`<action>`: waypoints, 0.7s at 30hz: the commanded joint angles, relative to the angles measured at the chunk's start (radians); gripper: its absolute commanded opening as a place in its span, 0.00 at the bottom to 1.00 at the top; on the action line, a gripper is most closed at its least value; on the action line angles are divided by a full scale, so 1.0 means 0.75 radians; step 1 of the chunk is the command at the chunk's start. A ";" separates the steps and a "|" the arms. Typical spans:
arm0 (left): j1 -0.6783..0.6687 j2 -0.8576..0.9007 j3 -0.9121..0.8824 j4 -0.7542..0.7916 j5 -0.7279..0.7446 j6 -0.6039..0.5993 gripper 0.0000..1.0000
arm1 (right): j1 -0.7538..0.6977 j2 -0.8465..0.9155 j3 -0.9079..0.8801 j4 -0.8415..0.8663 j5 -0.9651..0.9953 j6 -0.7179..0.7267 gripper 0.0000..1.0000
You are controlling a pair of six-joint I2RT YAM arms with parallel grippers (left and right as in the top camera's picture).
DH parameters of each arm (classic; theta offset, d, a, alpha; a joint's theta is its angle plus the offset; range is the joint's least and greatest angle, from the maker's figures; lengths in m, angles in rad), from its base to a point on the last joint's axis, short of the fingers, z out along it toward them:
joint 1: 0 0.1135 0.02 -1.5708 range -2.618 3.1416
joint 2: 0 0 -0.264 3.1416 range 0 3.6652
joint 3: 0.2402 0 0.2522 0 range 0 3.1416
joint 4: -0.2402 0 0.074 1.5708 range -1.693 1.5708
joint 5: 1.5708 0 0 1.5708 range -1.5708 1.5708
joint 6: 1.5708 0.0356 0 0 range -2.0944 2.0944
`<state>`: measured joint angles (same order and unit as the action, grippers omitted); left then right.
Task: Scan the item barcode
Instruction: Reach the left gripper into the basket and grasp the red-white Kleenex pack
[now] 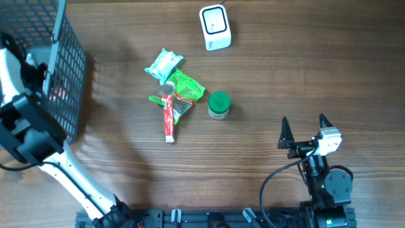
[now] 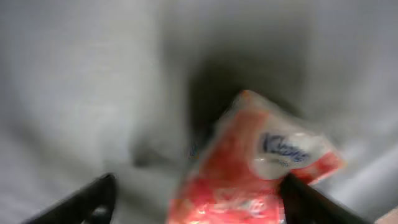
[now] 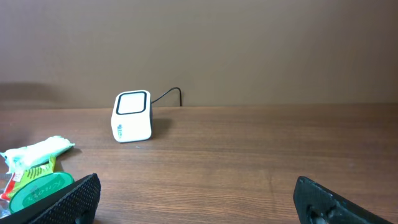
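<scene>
The red tissue pack (image 2: 255,162) lies between the left gripper's (image 2: 199,196) wide-spread jaws, right by 1 jaw. The right gripper's (image 1: 304,130) jaws are spread wide too.

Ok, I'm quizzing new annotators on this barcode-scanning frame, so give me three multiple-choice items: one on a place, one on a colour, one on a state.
1. The white box-shaped scanner stands on the wooden table:
A) at the near edge, by the arm bases
B) at the left edge
C) at the far side, apart from the items

2. The lid of the round plastic jar is:
A) red
B) green
C) blue

3. The right claw is:
A) open, holding nothing
B) shut on the jar
C) shut, empty

Answers:
1 C, the overhead view shows it alone near the top edge.
2 B, the lid reads plain green from above.
3 A, its fingers stand wide apart with bare wood between them.
</scene>
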<state>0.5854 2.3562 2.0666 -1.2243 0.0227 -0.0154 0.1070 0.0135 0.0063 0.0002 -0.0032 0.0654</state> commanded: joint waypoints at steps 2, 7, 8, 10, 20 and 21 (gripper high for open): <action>0.032 -0.083 0.023 0.015 0.020 -0.041 0.89 | 0.001 -0.008 -0.002 0.008 0.003 -0.014 1.00; 0.028 -0.105 0.022 -0.005 0.092 -0.013 0.83 | 0.001 -0.008 -0.002 0.008 0.003 -0.013 1.00; 0.025 -0.106 0.022 -0.005 0.113 0.012 0.81 | 0.001 -0.008 -0.002 0.008 0.003 -0.014 1.00; 0.020 -0.113 0.022 -0.004 0.124 0.021 0.77 | 0.001 -0.008 -0.002 0.008 0.003 -0.014 1.00; -0.099 -0.114 0.018 0.009 0.033 0.044 0.67 | 0.001 -0.008 -0.002 0.008 0.003 -0.013 1.00; -0.113 -0.114 0.018 0.009 -0.004 0.044 0.67 | 0.001 -0.008 -0.002 0.008 0.003 -0.014 1.00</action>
<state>0.5499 2.3093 2.0674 -1.2221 0.0898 -0.0017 0.1070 0.0135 0.0063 0.0002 -0.0032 0.0654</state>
